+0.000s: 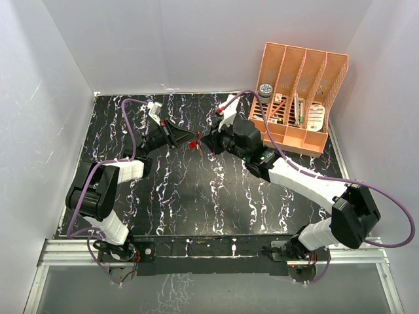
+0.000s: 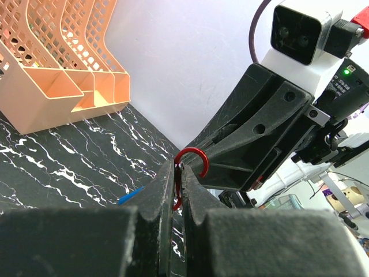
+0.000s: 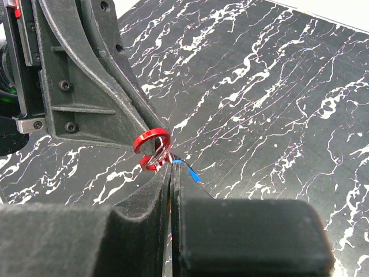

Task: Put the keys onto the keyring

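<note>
My left gripper (image 2: 179, 168) is shut on the red keyring (image 2: 196, 156), whose curved end sticks out above the fingertips. My right gripper (image 3: 171, 168) is shut tip to tip against it, with the blue key (image 3: 189, 171) at its fingertips. The keyring (image 3: 151, 141) shows there with its silver wire gate, pinched by the left fingers (image 3: 98, 98). The blue key (image 2: 130, 195) also pokes out left of my left finger. From above, both grippers, left (image 1: 188, 137) and right (image 1: 205, 140), meet over the table's far middle at the keyring (image 1: 194, 145). Other keys hang below the fingertips.
An orange mesh file organiser (image 1: 301, 98) with small items in its slots stands at the back right, close behind the right arm. White walls enclose the black marbled table (image 1: 196, 196) on three sides.
</note>
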Available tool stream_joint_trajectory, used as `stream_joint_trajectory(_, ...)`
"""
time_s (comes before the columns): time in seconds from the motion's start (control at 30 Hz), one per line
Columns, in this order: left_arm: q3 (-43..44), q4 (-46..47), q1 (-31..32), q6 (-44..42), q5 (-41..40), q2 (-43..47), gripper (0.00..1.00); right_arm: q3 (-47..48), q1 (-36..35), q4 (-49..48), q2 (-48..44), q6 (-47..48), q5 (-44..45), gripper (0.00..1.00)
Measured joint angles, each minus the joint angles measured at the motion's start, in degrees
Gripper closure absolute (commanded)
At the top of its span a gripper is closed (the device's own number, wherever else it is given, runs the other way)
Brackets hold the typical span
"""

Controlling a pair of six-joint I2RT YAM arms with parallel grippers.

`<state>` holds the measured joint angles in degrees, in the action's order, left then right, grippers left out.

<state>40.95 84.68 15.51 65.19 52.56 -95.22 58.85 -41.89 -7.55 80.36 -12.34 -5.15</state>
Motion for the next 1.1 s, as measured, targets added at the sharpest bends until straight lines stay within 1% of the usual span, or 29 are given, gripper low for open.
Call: stream_joint_trajectory(1.1,0.0,0.0,0.0,0.0,0.0,0.0,1.0,2.6,0.0,1.9,2.0,-0.4,0.7,0.99)
